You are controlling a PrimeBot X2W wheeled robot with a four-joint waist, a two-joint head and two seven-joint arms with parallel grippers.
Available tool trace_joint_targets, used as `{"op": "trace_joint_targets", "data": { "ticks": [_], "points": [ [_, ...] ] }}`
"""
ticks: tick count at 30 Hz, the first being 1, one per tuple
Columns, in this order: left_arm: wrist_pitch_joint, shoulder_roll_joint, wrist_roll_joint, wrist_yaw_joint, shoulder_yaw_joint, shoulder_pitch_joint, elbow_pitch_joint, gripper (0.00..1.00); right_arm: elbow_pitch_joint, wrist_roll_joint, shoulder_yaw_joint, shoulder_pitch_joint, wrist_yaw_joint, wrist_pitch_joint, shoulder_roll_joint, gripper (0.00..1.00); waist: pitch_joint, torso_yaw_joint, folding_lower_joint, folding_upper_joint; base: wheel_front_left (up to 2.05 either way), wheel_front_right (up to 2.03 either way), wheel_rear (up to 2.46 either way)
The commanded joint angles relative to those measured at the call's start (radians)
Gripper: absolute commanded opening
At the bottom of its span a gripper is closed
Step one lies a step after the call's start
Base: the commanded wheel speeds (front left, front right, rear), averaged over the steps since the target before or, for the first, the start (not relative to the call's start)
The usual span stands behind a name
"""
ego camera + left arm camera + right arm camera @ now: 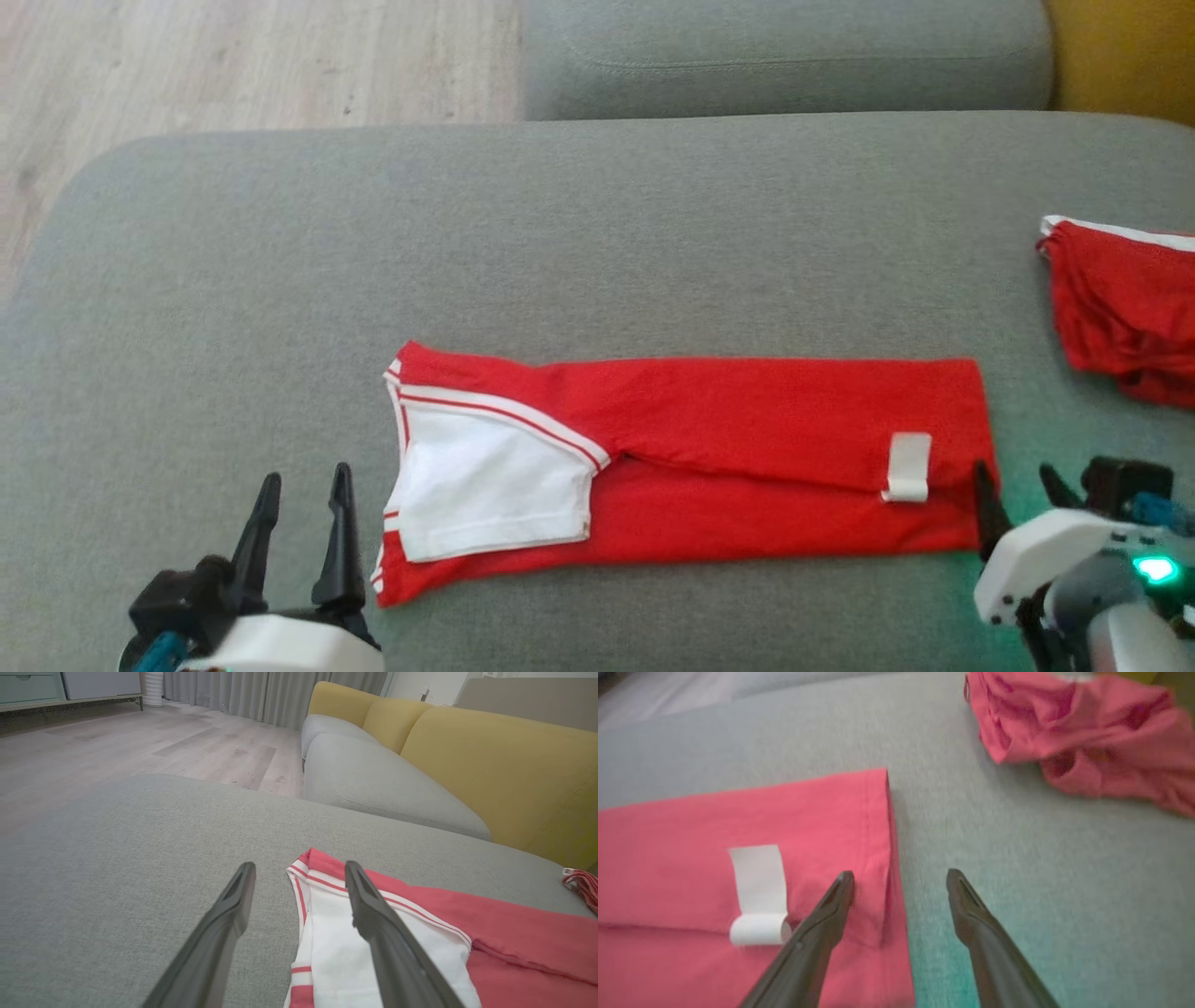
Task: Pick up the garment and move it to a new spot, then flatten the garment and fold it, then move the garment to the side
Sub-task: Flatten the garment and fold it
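1. Garment (691, 457): red, folded into a long strip running left to right across the near middle of the grey cushion (560, 233). A white sleeve panel (485, 485) with red-and-white trim lies on top at its left end. A white tag (908, 465) curls up near its right end.
2. Left claw (306, 472): fingers spread wide, holding nothing, just left of the strip's near-left corner. In the left wrist view one finger is over the white panel and the other over bare cushion. Cannot tell if either touches.
3. Right claw (1012, 467): also wide open and empty, straddling the strip's right end, one finger over red cloth and the other over cushion.
4. Judgement: one more fold looks due, end over end, then the move aside.
5. Risk: a pinch that takes only the top layer would let the under layer stay behind and peel the strip open.
6. Risk: the loose sleeve panel could slide or flop out if the left end is lifted fast.
7. Risk: if the two ends are lifted unevenly, the strip would skew and the edges would not line up.
8. Risk: soft cushion fabric may be pinched along with the cloth and drag.
9. Second red garment (1120, 308): crumpled, far right, well apart. A sideways move to the right could run into it.
10. Containers: none to note. Both garments lie directly on the cushion.
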Motion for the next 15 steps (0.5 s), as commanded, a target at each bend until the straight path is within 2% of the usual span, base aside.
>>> {"op": "trace_joint_targets", "data": {
  "ticks": [1, 8, 9, 10, 13, 14, 15],
  "points": [
    [-0.007, 0.025, 0.007, 0.005, 0.038, -0.030, -0.036, 1.00, -0.022, -0.009, 0.017, -0.048, 0.007, 0.001, -0.005, 1.00, 0.007, 0.010, 0.0000, -0.0001, 0.00, 0.00, 0.00],
    [0.008, 0.032, 0.022, 0.032, 0.030, -0.024, -0.080, 1.00, 0.100, -0.013, -0.015, -0.079, 0.007, 0.082, 0.018, 1.00, 0.021, 0.046, 0.0000, -0.0001, 0.00, 0.00, 0.00],
    [0.010, 0.032, 0.023, 0.035, 0.029, -0.024, -0.084, 1.00, 0.108, -0.010, -0.013, -0.081, 0.007, 0.092, 0.019, 0.85, 0.022, 0.048, 0.0000, -0.0001, 0.00, 0.00, 0.00],
    [0.011, 0.031, 0.024, 0.039, 0.028, -0.023, -0.088, 1.00, 0.114, -0.005, -0.009, -0.083, 0.007, 0.102, 0.020, 0.59, 0.021, 0.049, 0.0000, -0.0001, 0.00, 0.00, 0.00],
    [0.015, 0.028, 0.027, 0.045, 0.022, -0.023, -0.096, 1.00, 0.126, 0.013, 0.004, -0.087, 0.007, 0.128, 0.022, 0.06, 0.018, 0.044, 0.0000, -0.0001, 0.00, 0.00, 0.00],
    [0.016, 0.028, 0.030, 0.047, 0.019, -0.023, -0.097, 1.00, 0.128, 0.020, 0.009, -0.089, 0.007, 0.133, 0.023, 0.00, 0.017, 0.039, 0.0000, -0.0001, 0.00, 0.00, 0.00],
    [0.017, 0.029, 0.033, 0.049, 0.017, -0.023, -0.097, 1.00, 0.128, 0.026, 0.011, -0.093, 0.007, 0.136, 0.023, 0.00, 0.014, 0.034, 0.0000, -0.0001, 0.00, 0.00, 0.00]
  ]
}}
